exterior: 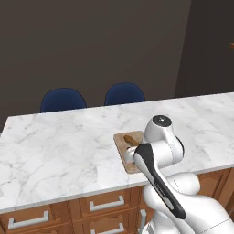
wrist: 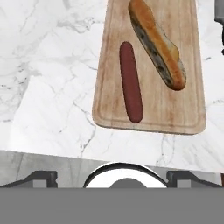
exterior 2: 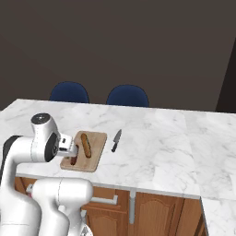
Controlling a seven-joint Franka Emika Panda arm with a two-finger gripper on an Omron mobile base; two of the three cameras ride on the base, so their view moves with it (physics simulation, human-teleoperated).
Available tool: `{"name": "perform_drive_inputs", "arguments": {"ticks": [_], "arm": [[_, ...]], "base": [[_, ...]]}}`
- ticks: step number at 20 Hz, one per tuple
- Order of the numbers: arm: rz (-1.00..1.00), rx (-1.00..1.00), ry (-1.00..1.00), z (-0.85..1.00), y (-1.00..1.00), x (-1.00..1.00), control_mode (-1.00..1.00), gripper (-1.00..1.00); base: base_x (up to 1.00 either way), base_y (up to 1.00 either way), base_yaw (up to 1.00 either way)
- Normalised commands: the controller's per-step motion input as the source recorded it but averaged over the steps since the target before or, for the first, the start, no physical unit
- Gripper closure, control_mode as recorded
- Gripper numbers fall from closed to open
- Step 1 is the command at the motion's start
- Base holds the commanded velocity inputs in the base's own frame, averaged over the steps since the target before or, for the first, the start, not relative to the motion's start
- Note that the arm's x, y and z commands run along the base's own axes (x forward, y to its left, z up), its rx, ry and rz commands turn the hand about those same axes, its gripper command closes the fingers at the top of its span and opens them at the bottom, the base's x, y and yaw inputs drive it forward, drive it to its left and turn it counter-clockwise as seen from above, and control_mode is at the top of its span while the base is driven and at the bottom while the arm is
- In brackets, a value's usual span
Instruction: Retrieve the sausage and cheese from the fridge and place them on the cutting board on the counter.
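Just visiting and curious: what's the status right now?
Gripper open, empty, above the board's near edge. Sausage lying on cutting board beside bread. Knife on counter, clear of board.

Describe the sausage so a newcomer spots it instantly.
Find the white marble counter and the small wooden cutting board near its front edge. Two long items lie on it; the sausage is the slim, smooth, dark red-brown one, beside the thicker, paler orange-brown baguette-like piece.

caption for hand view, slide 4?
Sausage lies beside an orange-brown loaf on the cutting board, marble counter around.
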Motion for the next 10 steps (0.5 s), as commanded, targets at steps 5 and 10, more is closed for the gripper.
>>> {"name": "perform_drive_inputs", "arguments": {"ticks": [5,10], "arm": [[-0.07,0.07,0.01,0.06,-0.03,-0.43,-1.00,-1.00],[0.00,0.00,0.00,0.00,-0.01,-0.04,-1.00,-1.00]], "base": [[0.00,0.00,0.00],[0.00,0.00,0.00]]}}
